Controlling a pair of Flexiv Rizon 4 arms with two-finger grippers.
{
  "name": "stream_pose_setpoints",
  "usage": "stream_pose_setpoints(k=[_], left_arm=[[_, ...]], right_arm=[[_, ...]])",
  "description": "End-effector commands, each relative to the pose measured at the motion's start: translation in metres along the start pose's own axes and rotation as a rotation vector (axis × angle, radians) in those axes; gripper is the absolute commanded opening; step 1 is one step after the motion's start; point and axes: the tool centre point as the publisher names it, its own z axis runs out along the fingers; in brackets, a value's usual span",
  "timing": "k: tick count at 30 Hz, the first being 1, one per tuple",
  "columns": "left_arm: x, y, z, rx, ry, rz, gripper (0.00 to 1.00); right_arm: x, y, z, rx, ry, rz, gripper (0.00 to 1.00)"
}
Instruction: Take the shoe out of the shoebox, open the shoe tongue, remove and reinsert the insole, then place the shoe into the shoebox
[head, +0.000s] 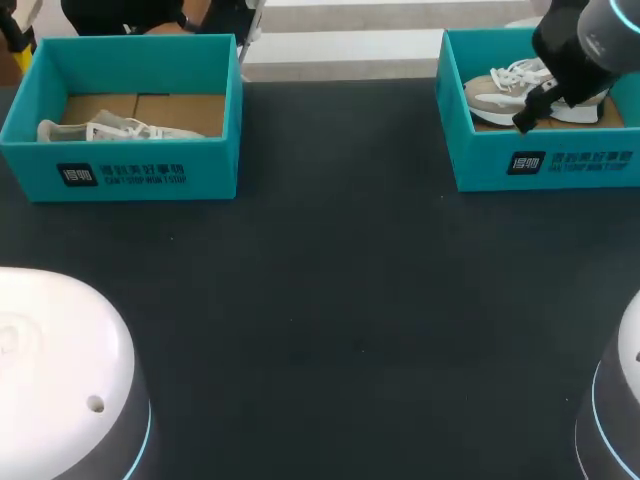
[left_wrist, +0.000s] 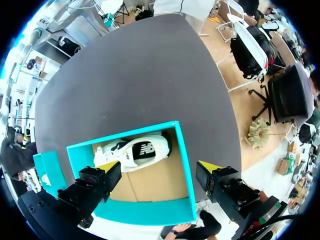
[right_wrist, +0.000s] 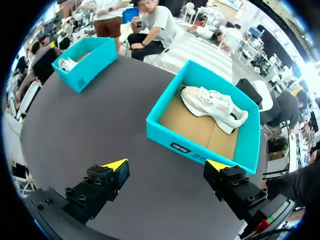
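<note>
Two teal shoeboxes stand at the table's far edge. The left shoebox holds a pale shoe; in the left wrist view that shoe stands upright against one wall of the box. My left gripper hangs open high above this box, holding nothing. The right shoebox holds a beige shoe with white laces, partly hidden by my right arm. My right gripper is open and empty over the dark tabletop, short of the right shoebox and its shoe.
The dark tabletop stretches between the boxes and the two white arm bases at the front left and front right. The left shoebox shows far off in the right wrist view.
</note>
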Motion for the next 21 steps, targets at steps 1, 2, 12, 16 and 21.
stream_pose_setpoints(k=[1,2,12,16,21], left_arm=[[0.000,-0.001,0.000,-0.001,0.003,0.000,1.00],[0.000,-0.001,0.000,-0.001,0.003,0.000,1.00],[0.000,-0.001,0.000,-0.001,0.003,0.000,1.00],[0.000,-0.001,0.000,-0.001,0.003,0.000,1.00],[0.000,-0.001,0.000,-0.001,0.003,0.000,1.00]], right_arm=[[0.007,0.000,-0.002,0.008,-0.101,0.112,1.00],[0.007,0.000,-0.002,0.008,-0.101,0.112,1.00],[0.007,0.000,-0.002,0.008,-0.101,0.112,1.00],[0.007,0.000,-0.002,0.008,-0.101,0.112,1.00],[-0.020,0.013,0.006,0.013,-0.206,0.229,1.00]])
